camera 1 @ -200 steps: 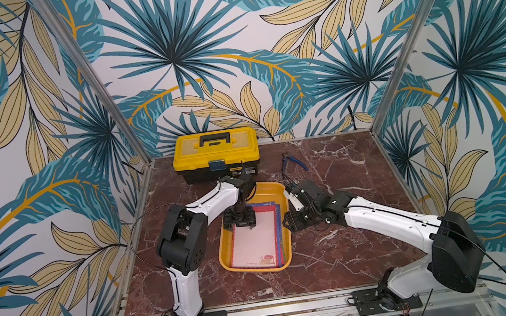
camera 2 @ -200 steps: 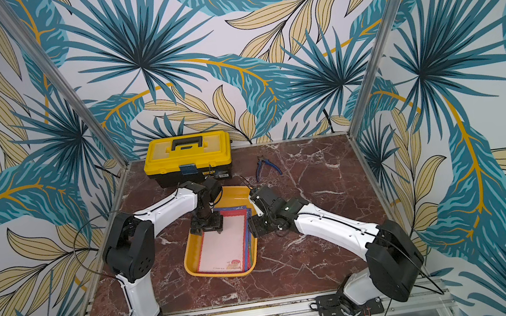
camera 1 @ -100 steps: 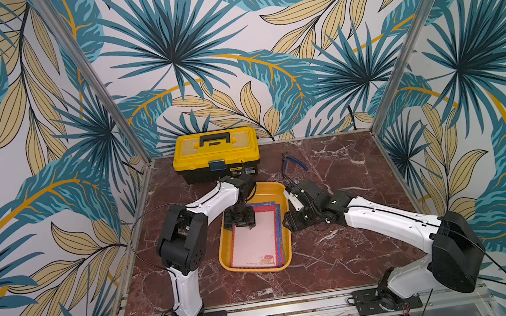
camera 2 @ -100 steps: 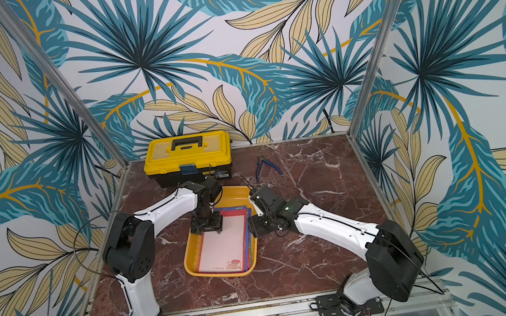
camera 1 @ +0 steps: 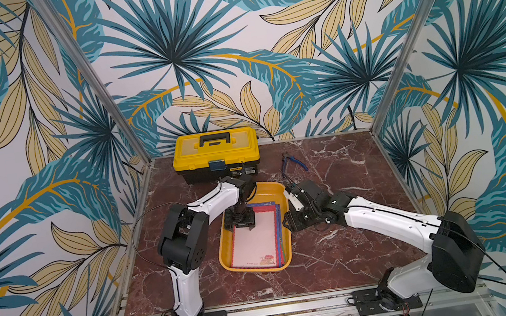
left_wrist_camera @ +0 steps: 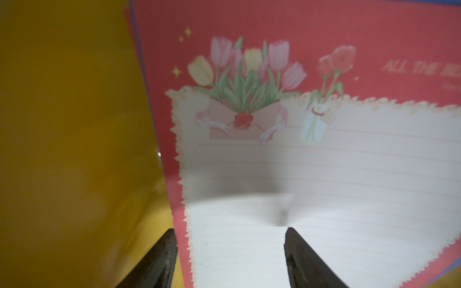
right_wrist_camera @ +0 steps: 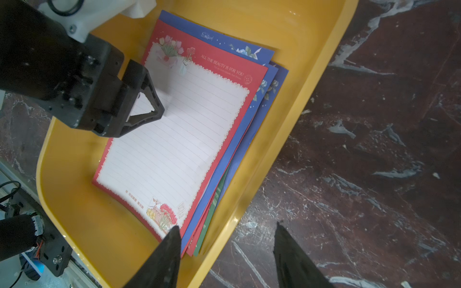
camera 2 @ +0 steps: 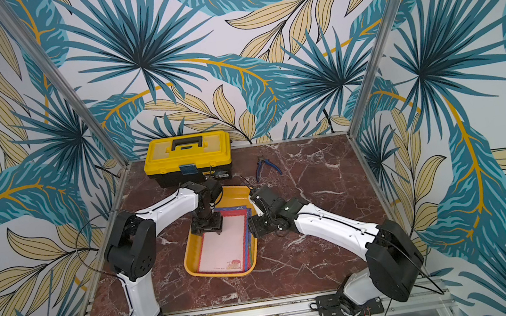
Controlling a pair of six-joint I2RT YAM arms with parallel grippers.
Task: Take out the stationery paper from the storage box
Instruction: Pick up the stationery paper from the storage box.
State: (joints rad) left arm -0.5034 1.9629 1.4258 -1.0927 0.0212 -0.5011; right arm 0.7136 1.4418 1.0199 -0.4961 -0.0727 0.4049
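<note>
Three walls (camera 1: 178, 41) papered with large teal and pale yellow palm leaves on white enclose a dark red, white-veined marble-patterned tabletop (camera 1: 345, 152). Slanted metal posts (camera 1: 97, 86) rise at the far corners. A silver rail (camera 1: 282, 307) lines the near edge. Even light.

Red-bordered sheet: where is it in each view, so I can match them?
Both top views: the red-bordered sheet lies centre, topmost in the storage box.
Left wrist: sheet fills most, blurred.
Right wrist: middle, atop blue sheets.
Shared landmark: the box's orange-yellow wall.
</note>
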